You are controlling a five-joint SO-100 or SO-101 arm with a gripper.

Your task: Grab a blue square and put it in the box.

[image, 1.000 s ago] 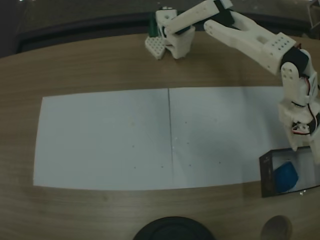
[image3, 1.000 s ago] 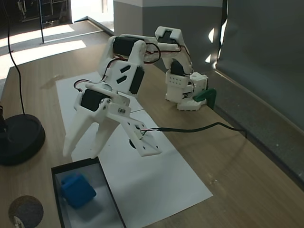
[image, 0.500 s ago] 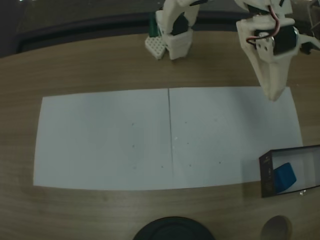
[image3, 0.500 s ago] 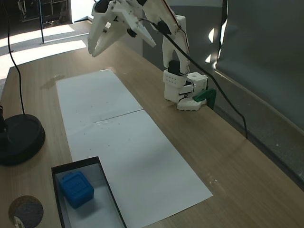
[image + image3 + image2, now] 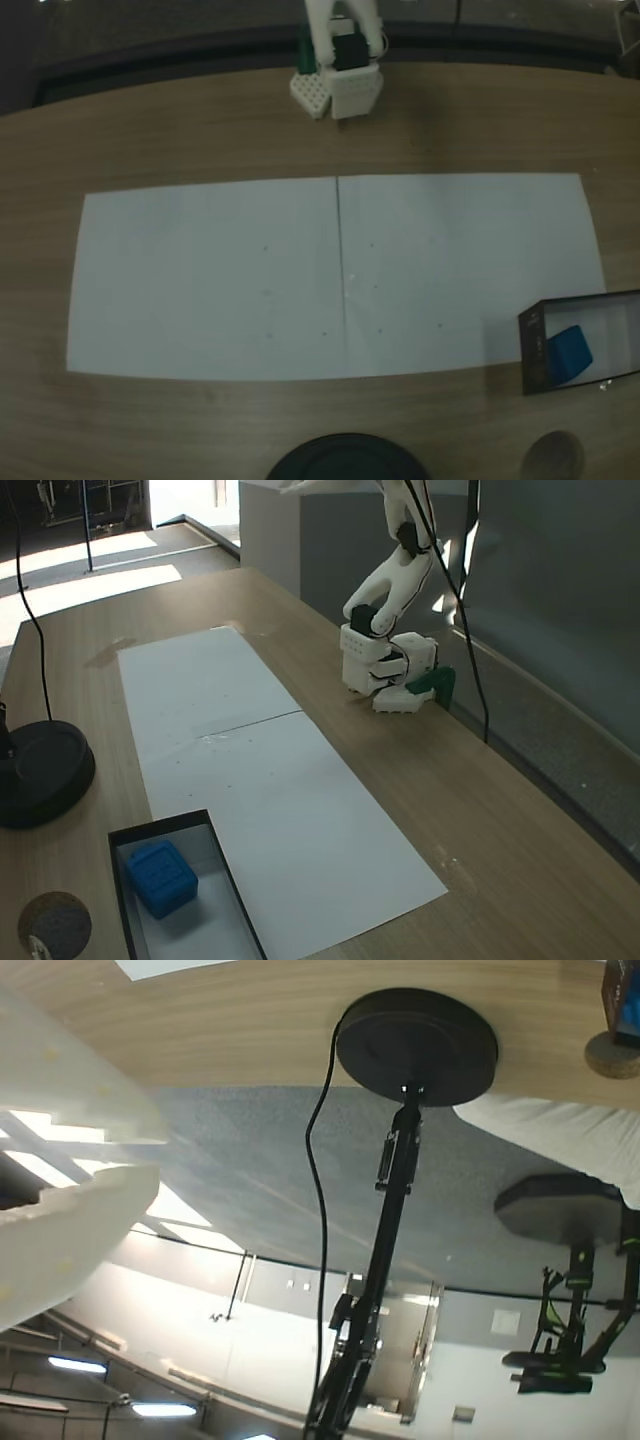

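lab or office — wooden table point(image 5: 520, 880) | camera stand point(image 5: 385, 1220) | ceiling lights

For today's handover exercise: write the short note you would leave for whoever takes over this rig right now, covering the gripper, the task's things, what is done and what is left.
Gripper: seen in the wrist view, fingers closed, holding nothing, aimed off the table toward a black stand base.
Blue square: lying inside the box, at the white paper's corner.
Done: the square is in the box.
Left: nothing on the task; the arm is raised above its base.
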